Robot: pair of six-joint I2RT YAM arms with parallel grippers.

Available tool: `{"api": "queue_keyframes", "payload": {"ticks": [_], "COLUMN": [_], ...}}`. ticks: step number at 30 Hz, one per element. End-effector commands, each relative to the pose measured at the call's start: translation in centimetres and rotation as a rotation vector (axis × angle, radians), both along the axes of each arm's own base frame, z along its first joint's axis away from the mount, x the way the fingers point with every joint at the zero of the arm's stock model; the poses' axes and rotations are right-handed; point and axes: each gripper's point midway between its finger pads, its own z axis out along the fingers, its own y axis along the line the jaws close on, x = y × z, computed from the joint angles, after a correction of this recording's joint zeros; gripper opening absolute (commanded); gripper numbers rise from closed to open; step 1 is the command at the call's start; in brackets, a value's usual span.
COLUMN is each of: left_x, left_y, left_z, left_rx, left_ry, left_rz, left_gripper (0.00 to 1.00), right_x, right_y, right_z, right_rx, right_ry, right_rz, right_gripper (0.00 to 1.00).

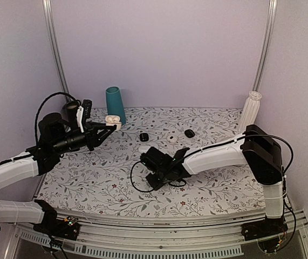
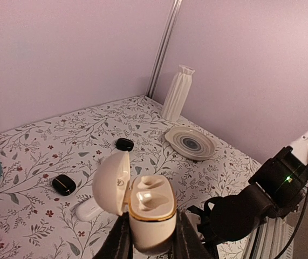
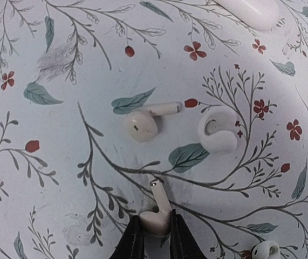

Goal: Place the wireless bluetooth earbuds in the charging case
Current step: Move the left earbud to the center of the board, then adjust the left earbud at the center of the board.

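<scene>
Right end effector (image 3: 155, 225) pinches an earbud (image 3: 158, 206); left end effector (image 2: 152, 237) holds case (image 2: 151, 208).

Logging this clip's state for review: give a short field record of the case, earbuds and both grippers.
charging case: lid open, wells look empty
left gripper: shut on charging case, held above the table
right gripper: shut on near earbud, down at the table
other earbud: loose on the table, beyond the right gripper
</scene>
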Motion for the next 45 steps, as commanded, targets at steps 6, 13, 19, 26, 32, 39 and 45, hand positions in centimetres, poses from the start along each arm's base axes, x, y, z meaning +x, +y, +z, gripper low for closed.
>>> {"api": "queue_keyframes", "payload": {"ticks": [6, 13, 19, 26, 32, 39, 45], "left_x": [0.1, 0.0, -0.2, -0.6, -0.8, -1.0, -1.0], "left_y": [0.4, 0.4, 0.6, 0.7, 0.9, 1.0, 1.1], "left_z": [1.7, 1.7, 1.8, 1.9, 2.3, 2.6, 2.7], "left_rx": [-0.028, -0.027, -0.026, -0.025, -0.023, -0.027, -0.028], "left_ry": [-0.033, -0.037, -0.044, -0.049, -0.064, -0.072, -0.078], "left_rz": [0.006, 0.004, 0.008, 0.005, 0.004, 0.002, 0.002], "left_gripper": [0.00, 0.00, 0.00, 0.00, 0.00, 0.00, 0.00], "right_x": [-4.8, -5.4, -4.5, -5.3, -5.2, -4.7, -4.2], "right_y": [-0.9, -0.8, -2.0, -3.0, -3.4, -2.4, -2.2], "right_z": [0.3, 1.7, 2.9, 3.4, 3.4, 1.8, 0.2], "right_rx": [0.035, 0.057, 0.070, 0.122, 0.140, 0.112, 0.051], "right_ry": [0.063, 0.085, 0.170, 0.329, 0.357, 0.373, 0.352], "right_rz": [0.165, 0.181, 0.007, -0.258, -0.377, -0.436, -0.457], "right_gripper": [0.16, 0.39, 0.42, 0.47, 0.49, 0.50, 0.50]}}
